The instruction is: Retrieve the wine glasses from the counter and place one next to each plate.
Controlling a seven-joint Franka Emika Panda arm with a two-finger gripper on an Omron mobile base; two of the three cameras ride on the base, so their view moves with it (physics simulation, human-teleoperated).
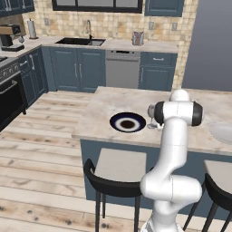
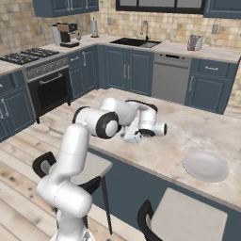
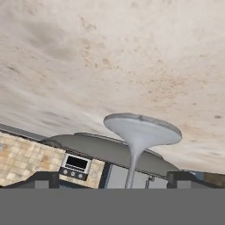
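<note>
A clear wine glass (image 1: 151, 114) stands on the island top just right of the dark blue-black plate (image 1: 128, 123). In the hand view, which is rolled upside down, the wine glass (image 3: 141, 128) shows its round foot and thin stem between my fingertips. My gripper (image 3: 114, 179) is open, its fingertips (image 3: 44, 178) wide on either side of the stem and apart from it. The plate's rim (image 3: 101, 147) lies just behind the glass. The pale plate (image 2: 205, 165) sits further right on the island. The counter (image 1: 118, 44) runs along the back wall.
Two dark stools (image 1: 118, 170) stand at the island's near side, under my arm. The back counter carries a sink (image 1: 80, 41), a toaster (image 1: 137, 38) and a coffee machine (image 1: 11, 36). A stove (image 2: 33, 55) is to the left.
</note>
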